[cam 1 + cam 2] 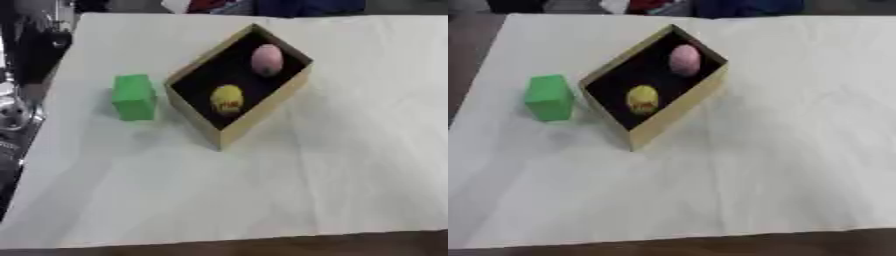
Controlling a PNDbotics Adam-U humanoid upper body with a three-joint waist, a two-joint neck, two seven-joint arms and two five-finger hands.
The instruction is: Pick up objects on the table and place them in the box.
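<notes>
a robot hand shows only at the left edge of the left eye view, so i cannot tell if any fingers are wide, narrow or holding a thing. the other hand is out of sight.

the closest thing to where a left hand would come in is the bright green block with flat sides [549, 97]. it sits alone on the surface covered in white cloth [306, 190], just beside the left wall of the box but not touching it. it stands upright with free space on its left, so i think a hand could close round it from that side or from above.

the open tan cardboard box with a dark inside [262, 111] sits turned, with one corner pointing at the robot. inside it lie a yellow ball with red marks [227, 98] near the front and a pink egg-shaped ball [267, 59] near the back. they are apart, with bare floor between them, so there looks to be room for the block.

i think the green block is the last thing left to put in.
</notes>
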